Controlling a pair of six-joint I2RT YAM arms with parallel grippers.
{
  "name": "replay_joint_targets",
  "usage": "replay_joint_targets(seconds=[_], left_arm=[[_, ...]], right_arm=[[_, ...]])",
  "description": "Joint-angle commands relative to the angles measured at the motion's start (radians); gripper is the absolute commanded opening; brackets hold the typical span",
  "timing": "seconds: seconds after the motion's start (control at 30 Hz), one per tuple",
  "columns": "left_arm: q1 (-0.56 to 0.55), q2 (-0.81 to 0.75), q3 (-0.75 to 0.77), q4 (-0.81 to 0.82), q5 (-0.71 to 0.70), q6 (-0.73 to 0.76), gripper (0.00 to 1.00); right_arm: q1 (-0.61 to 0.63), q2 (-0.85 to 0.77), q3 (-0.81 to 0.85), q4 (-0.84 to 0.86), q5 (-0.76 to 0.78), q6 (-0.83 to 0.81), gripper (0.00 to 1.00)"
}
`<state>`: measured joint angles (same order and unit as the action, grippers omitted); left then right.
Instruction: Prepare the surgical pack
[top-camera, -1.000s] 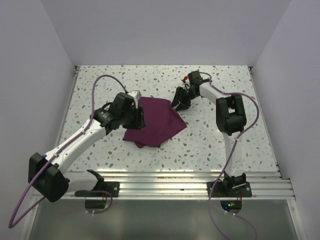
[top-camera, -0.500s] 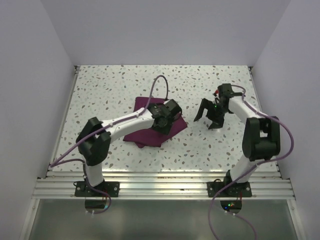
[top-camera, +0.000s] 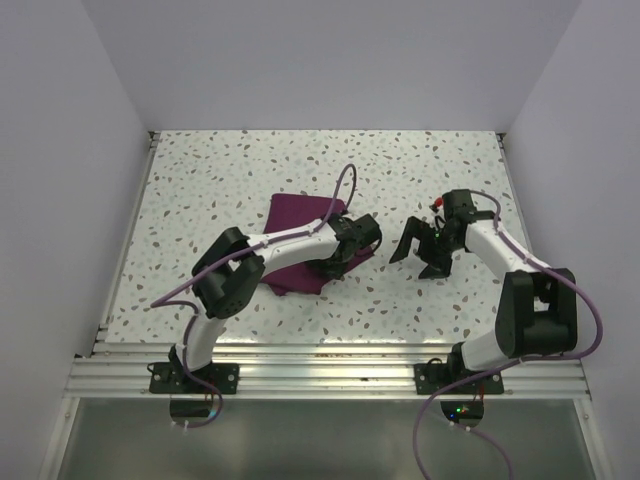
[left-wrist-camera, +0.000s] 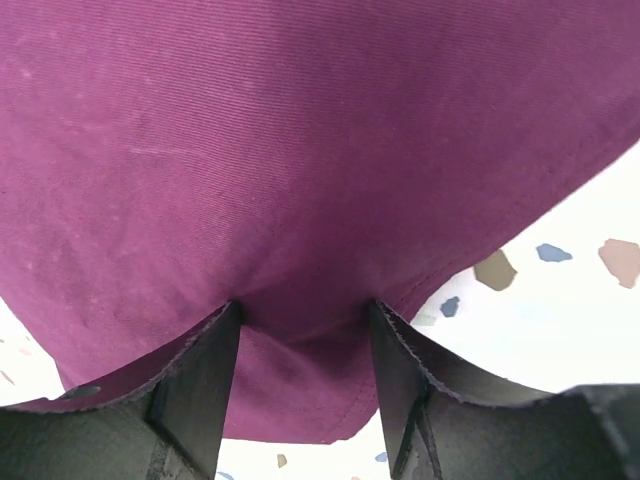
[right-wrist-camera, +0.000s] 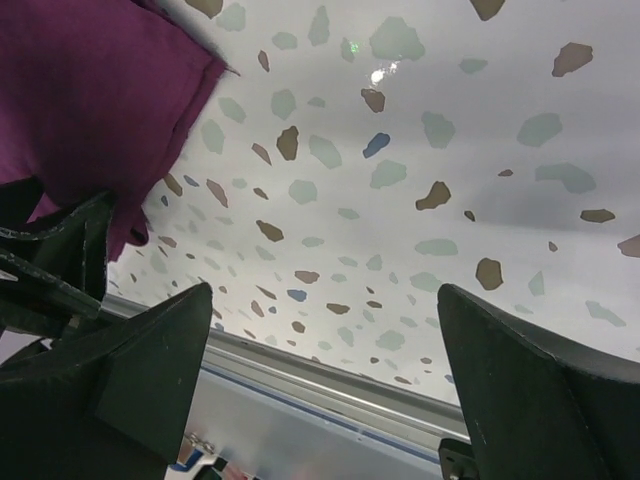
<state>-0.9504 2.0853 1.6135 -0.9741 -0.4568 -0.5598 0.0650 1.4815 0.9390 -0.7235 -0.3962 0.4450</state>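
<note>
On the table (top-camera: 200, 170), left jaws clamp the part-hidden surgical pack (top-camera: 295, 213); right jaws gape.

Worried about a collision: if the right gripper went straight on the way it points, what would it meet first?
Probably the speckled tabletop: the wrist view shows only table between the open fingers of the right gripper. The surgical pack lies to one side of that line, though depth is unclear.
</note>
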Motion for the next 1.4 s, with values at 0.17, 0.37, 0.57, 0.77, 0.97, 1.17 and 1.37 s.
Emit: replay_joint_targets(seconds=[0.17,0.37,0.57,0.77,0.97,1.17,1.37], left_arm=[[0.006,0.022,0.003,-0.048,-0.08,-0.02,0.43],[0.012,0.015,0.002,-0.029,-0.075,0.003,0.12],[0.013,-0.03,0.043,-0.025,-0.005,0.032,0.0],[0.013,-0.068,0.069,-0.029,0.067,0.063,0.0],[0.019,-0.116,0.069,-0.003,0.122,0.087,0.0],[0.03,-0.156,0.063,0.02,0.15,0.106,0.0],[0.036,-0.2,0.059,0.044,0.153,0.116,0.0]], right_arm=[[0.002,-0.021,-0.025,0.068,-0.058,-0.002,0.99],[0.002,-0.003,-0.028,0.078,-0.073,-0.012,0.99],[0.022,0.059,-0.019,0.13,-0.183,-0.011,0.99],[0.107,0.167,0.05,0.292,-0.318,0.104,0.95],[0.176,0.305,0.171,0.435,-0.4,0.236,0.63],[0.206,0.427,0.245,0.518,-0.477,0.316,0.27],[0.223,0.487,0.27,0.556,-0.503,0.33,0.19]])
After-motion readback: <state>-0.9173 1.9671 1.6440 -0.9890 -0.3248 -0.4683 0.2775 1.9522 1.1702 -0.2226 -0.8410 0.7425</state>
